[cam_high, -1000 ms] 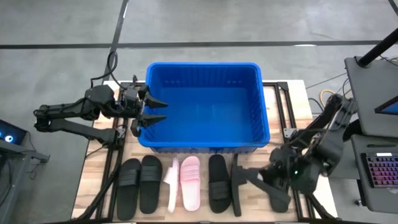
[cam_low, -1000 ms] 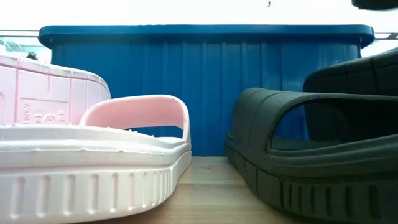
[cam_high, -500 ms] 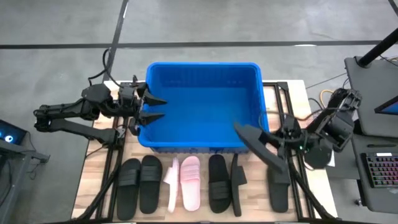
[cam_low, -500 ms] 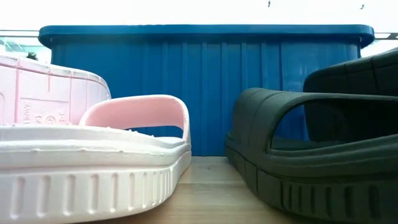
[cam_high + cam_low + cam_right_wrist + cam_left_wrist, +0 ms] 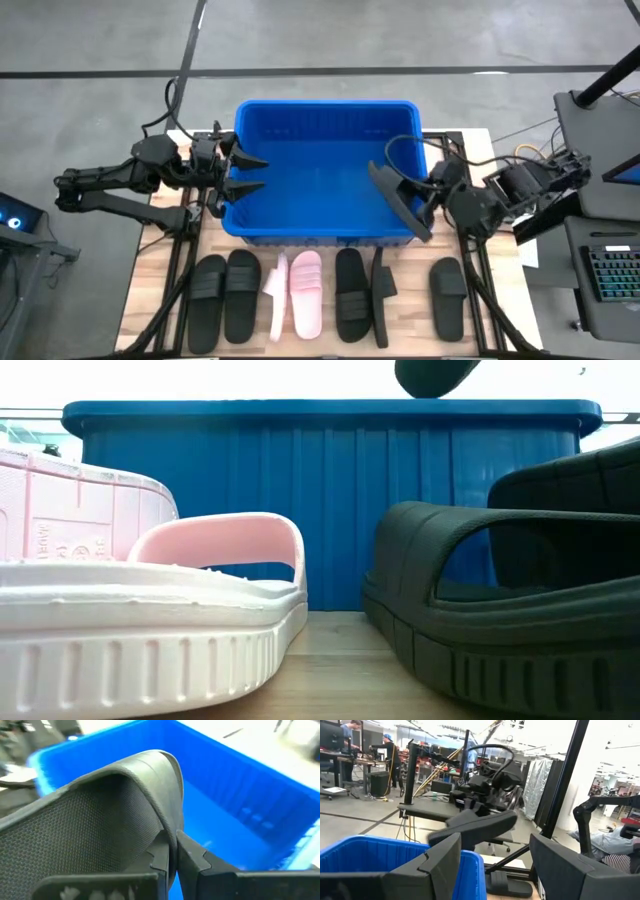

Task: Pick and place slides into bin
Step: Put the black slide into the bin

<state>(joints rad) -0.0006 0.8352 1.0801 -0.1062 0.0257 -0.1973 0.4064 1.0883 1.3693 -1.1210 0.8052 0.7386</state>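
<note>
From above, the blue bin (image 5: 326,170) sits at the back of a pale wood-plank table (image 5: 150,300), its floor bare and its walls ribbed. The right gripper (image 5: 425,190) reaches over the bin's right rim, its fingers pinched tight on a black slide (image 5: 398,198) that hangs tilted over the bin's right side. The right wrist view alone shows the grip closely: the two dark fingers (image 5: 192,856) meet on the slide's thin edge, beside its finely textured sole (image 5: 85,830).

The left gripper (image 5: 245,174) waits at the bin's left rim with fingers spread apart and holding nothing. Its wrist view looks across the bin to the carried slide (image 5: 475,826) and into a workshop with desks, racks and people far off.

A row of slides lies in front of the bin: two black (image 5: 225,297), two pink-white (image 5: 296,291), two more black (image 5: 356,296), and one black apart at the right (image 5: 448,296). The low view shows a pink slide's rounded strap (image 5: 225,545) and a matte black one (image 5: 500,610) close up, with the held slide's tip (image 5: 432,374) above the rim.
</note>
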